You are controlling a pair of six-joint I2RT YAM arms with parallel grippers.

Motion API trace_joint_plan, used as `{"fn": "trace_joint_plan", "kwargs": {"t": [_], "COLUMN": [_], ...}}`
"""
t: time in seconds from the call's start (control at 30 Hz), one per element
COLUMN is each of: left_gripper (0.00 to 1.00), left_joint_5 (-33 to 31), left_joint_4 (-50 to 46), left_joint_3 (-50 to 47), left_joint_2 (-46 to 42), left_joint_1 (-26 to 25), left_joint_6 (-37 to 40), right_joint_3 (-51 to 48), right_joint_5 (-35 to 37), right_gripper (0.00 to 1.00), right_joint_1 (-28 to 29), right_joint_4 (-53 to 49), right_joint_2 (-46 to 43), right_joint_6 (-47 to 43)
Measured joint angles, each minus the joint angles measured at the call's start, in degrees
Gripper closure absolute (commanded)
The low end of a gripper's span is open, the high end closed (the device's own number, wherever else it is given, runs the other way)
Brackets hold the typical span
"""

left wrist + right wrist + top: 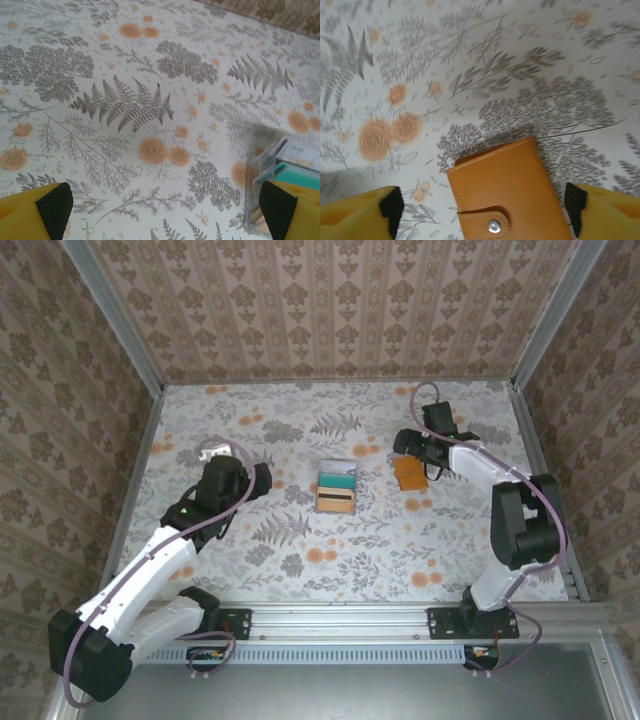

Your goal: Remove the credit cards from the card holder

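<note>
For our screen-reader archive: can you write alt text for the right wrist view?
A closed orange card holder, its snap tab fastened, lies flat on a floral-print table. The right claw hangs over it, open, with its yellow, dark-tipped fingers on either side.

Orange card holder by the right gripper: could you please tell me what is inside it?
The card holder lies closed on the floral table, its strap fastened by a metal snap; just its orange cover shows. Whatever is inside is covered.
</note>
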Motion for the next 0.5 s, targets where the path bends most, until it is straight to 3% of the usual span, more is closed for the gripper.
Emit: {"fn": "trace_joint_plan", "kwargs": {"t": [0.3,0.5], "left_gripper": [0.00,0.00], "left_joint_5": [-0.3,0.4], "left_joint_4": [-2.1,-2.3], "left_joint_3": [-2.2,-3.6], "left_joint_2": [-2.1,-3.9], "left_joint_1": [-2.3,-2.5], "left_joint_6": [0.0,-0.2], "right_joint_3": [8.5,11.3], "right_joint_5": [4.0,6.9], "right_gripper": [0.07,0.08], "right_joint_1": [4.1,4.2], "right_joint_4": [-10.3,-14.7], "right_joint_2": [9.5,13.5], "right_joint_6": [-3.4,-4.9]}}
